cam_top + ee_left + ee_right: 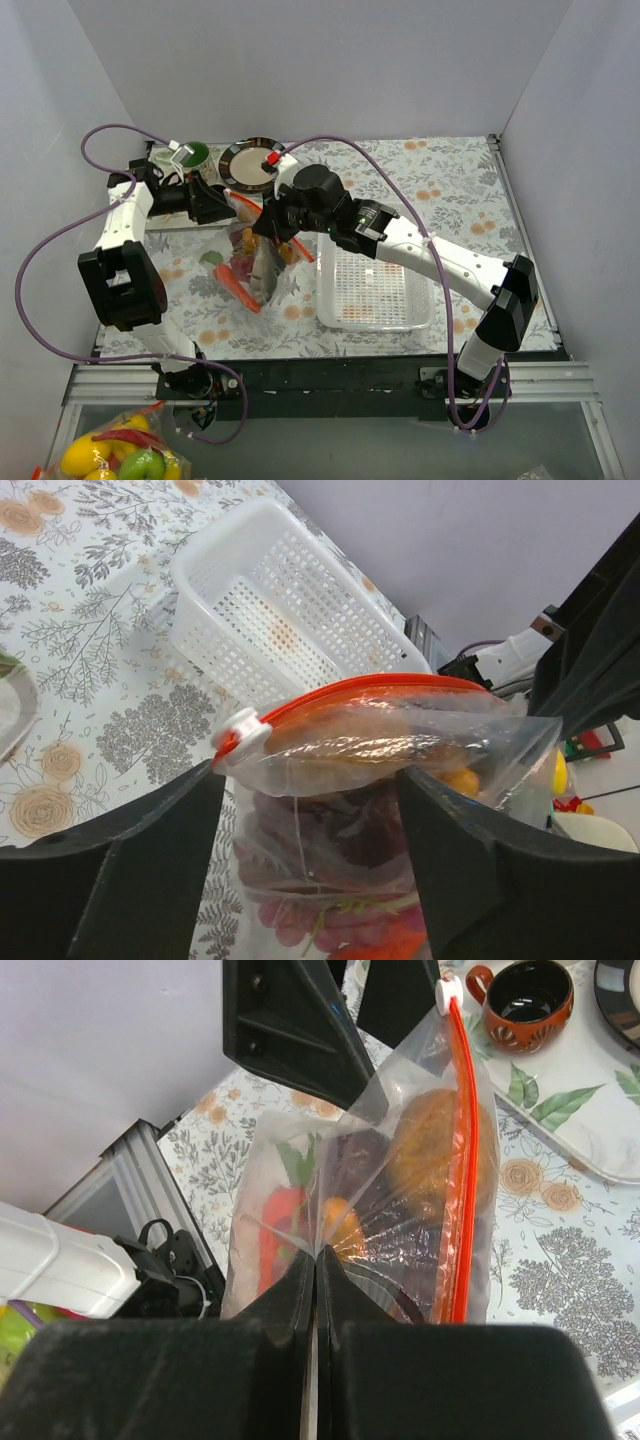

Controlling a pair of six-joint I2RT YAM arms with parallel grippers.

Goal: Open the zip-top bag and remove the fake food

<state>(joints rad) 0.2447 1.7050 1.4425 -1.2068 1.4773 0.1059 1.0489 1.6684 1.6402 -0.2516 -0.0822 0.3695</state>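
The zip-top bag point(250, 262) hangs between both grippers above the table, its red-orange zip strip point(380, 685) closed with a white slider point(243, 732) at one end. Inside I see a dark red-purple grape bunch point(340, 830), an orange fruit point(430, 1150), a small orange piece point(340, 1225) and a carrot point(280, 1220). My right gripper point(316, 1255) is shut, pinching the bag's clear side wall point(400, 1220). My left gripper point(310, 775) is open, its fingers point(150, 860) standing wide on either side of the bag's top near the slider.
A clear perforated basket point(375, 285) stands right of the bag. A tray at the back holds a dark plate point(250, 165), a green cup point(190, 155) and a red-brown mug point(520, 1005). A bag of lemons and apple point(120, 455) lies below the table's front edge.
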